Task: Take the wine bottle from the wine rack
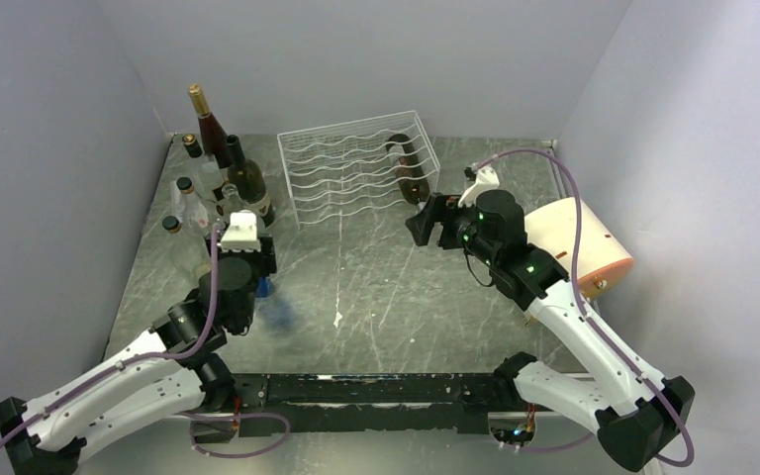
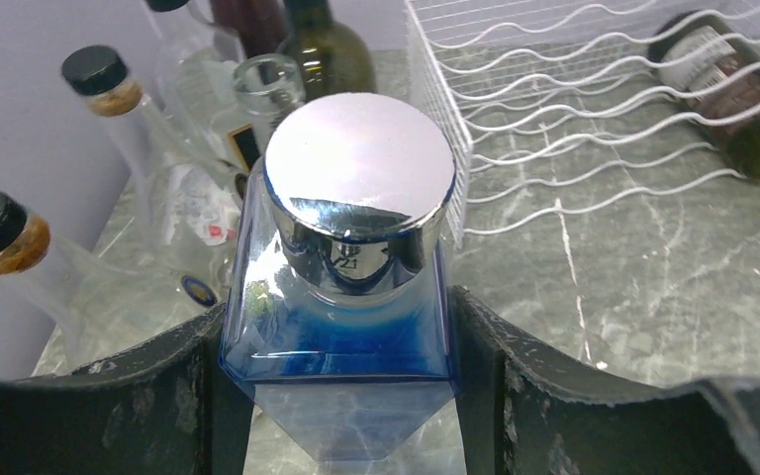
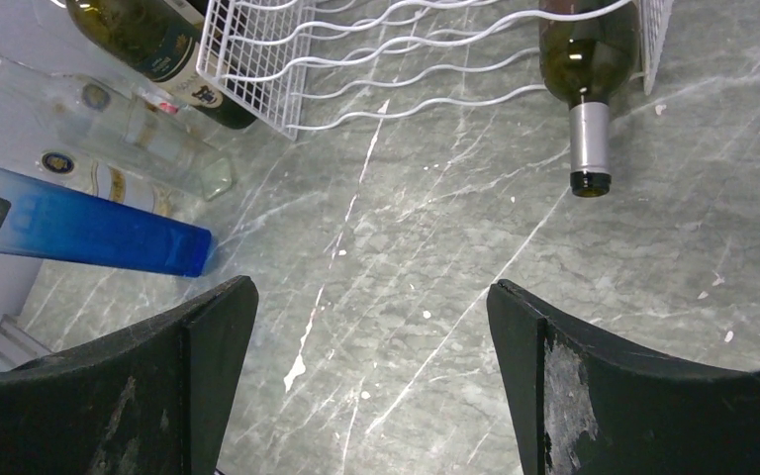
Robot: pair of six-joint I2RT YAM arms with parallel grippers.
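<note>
The white wire wine rack (image 1: 351, 168) stands at the back of the table. A dark wine bottle (image 1: 408, 168) lies in its right end, neck toward the front. In the right wrist view the wine bottle (image 3: 589, 59) pokes out of the rack (image 3: 257, 69) ahead of me. My right gripper (image 1: 424, 220) hovers open just in front of it; nothing is between the fingers (image 3: 371, 289). My left gripper (image 2: 336, 307) is shut on a square blue bottle (image 2: 341, 327) with a silver cap (image 2: 359, 163), standing upright left of the rack (image 2: 554, 89).
Several upright bottles (image 1: 213, 168) crowd the back left corner, close behind the blue bottle (image 1: 263, 288). A cream-and-orange cylinder (image 1: 579, 242) lies by the right arm. Grey walls close in on the left, back and right.
</note>
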